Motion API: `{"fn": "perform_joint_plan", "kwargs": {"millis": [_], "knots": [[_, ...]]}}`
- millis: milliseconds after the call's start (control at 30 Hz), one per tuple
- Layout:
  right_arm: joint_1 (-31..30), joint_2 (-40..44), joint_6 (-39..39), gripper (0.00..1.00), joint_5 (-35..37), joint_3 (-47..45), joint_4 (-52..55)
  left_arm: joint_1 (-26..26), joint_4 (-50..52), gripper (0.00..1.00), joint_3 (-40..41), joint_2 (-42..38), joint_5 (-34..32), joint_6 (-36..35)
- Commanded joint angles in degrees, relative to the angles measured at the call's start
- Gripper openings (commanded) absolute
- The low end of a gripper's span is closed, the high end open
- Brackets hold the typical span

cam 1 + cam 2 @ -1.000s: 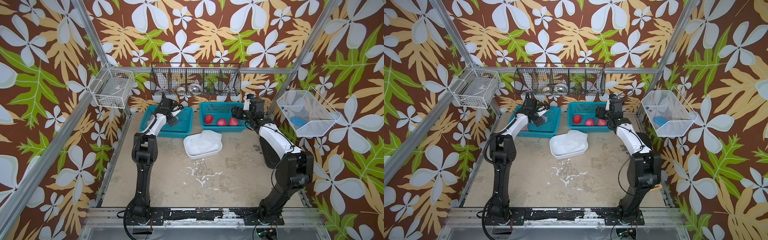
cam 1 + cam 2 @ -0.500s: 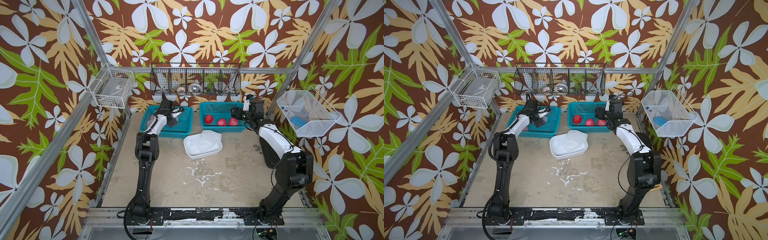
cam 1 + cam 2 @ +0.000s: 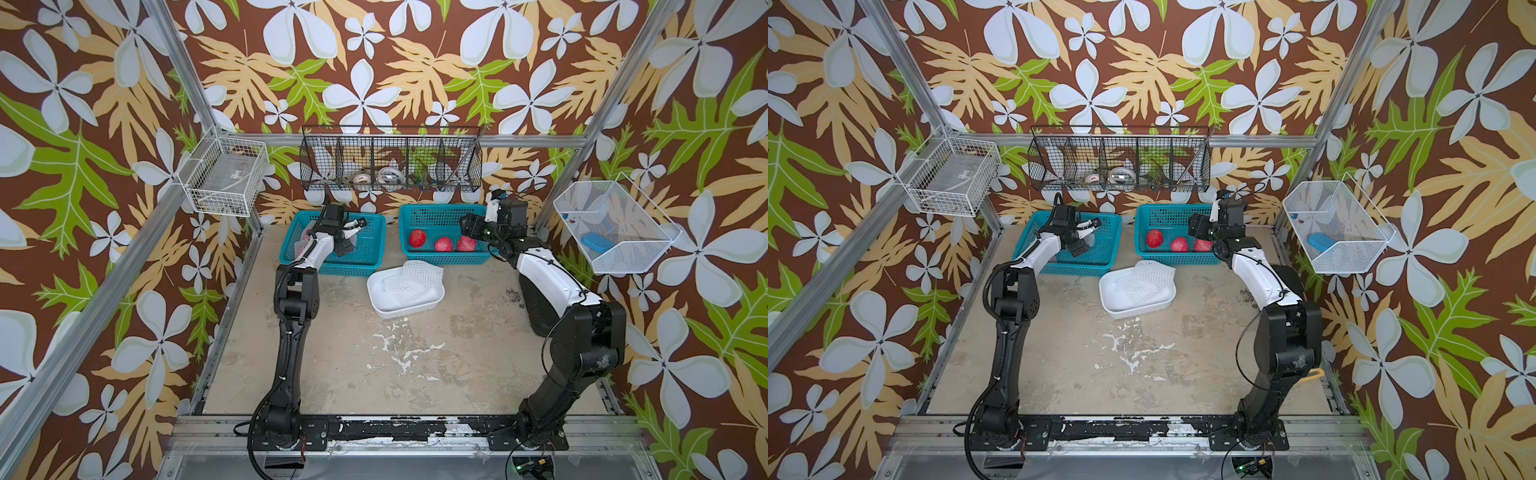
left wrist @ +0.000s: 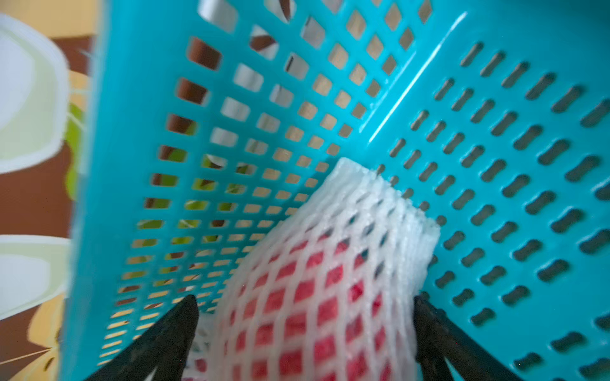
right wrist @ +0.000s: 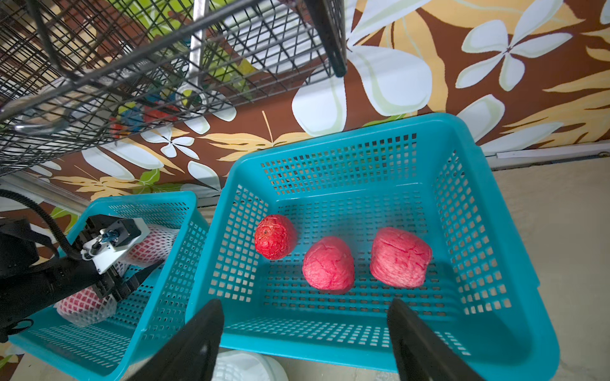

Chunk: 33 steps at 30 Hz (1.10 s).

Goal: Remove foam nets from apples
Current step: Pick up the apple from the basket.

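My left gripper (image 4: pixel 304 298) is open inside the left teal basket (image 3: pixel 365 259). Its fingers stand either side of an apple (image 4: pixel 297 333) wrapped in a white foam net (image 4: pixel 363 211), which lies in the basket's corner. The right wrist view shows two netted apples (image 5: pixel 152 245) (image 5: pixel 84 303) in that basket beside the left gripper. Three bare red apples (image 5: pixel 275 237) (image 5: pixel 328 264) (image 5: pixel 400 257) lie in the right teal basket (image 5: pixel 495 231). My right gripper (image 5: pixel 304 301) hangs open over that basket's near rim with nothing between its fingers.
A white tub (image 3: pixel 386 309) with empty foam nets (image 3: pixel 411 278) sits just in front of the two baskets. A black wire rack (image 3: pixel 390 162) hangs on the back wall above them. White wire baskets hang on the left wall (image 3: pixel 224 176) and the right wall (image 3: pixel 615 224).
My left arm has eased slightly further into the left basket toward the netted apple. The right arm has stayed still.
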State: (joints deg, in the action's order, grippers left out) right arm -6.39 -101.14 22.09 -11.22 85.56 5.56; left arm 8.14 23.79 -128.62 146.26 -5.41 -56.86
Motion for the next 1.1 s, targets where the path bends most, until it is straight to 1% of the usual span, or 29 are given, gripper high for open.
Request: {"fn": "perform_joint_plan", "kwargs": {"millis": [0,67,133,300,367,467,567,833,900,1067], "knots": [[-0.1,-0.1,0.5,0.81,-0.4,-0.7,-2.3,-0.1,0.1,0.97,-0.8,1.0,0.5,0.0],[0.0,-0.4,0.8,0.81,-0.6,-0.5,-2.1,-0.1,0.2,0.96,-1.6,1.7,0.7,0.2],[-0.1,-0.4,0.9,0.81,-0.6,-0.4,-2.0,-0.1,0.2,0.92,-1.5,1.7,0.7,0.4],[-0.1,-0.6,1.5,0.80,-1.4,-0.3,-2.0,-0.1,-2.9,0.89,2.1,0.1,0.6,0.3],[0.0,-0.6,1.6,0.81,-1.8,-0.5,-2.1,-0.1,-3.1,0.82,2.2,0.1,0.1,0.3],[0.0,-0.5,1.5,0.81,-1.3,-0.5,-1.8,-0.1,-3.5,0.80,2.5,-0.2,0.0,0.1],[0.0,-0.3,1.7,0.80,-1.4,-0.4,-1.8,-0.1,-3.5,0.75,2.9,-0.8,0.4,0.5],[0.0,-0.3,2.1,0.80,-1.5,-0.1,-1.4,-0.1,-5.5,0.71,5.5,-3.4,-0.4,0.4],[0.0,-0.3,2.2,0.80,-1.5,-0.2,-1.3,-0.1,-6.0,0.68,6.3,-4.5,-0.5,1.0],[0.0,-0.2,2.5,0.80,-1.6,0.1,-1.3,0.2,-9.7,0.69,12.5,-9.7,0.8,1.9]]}}
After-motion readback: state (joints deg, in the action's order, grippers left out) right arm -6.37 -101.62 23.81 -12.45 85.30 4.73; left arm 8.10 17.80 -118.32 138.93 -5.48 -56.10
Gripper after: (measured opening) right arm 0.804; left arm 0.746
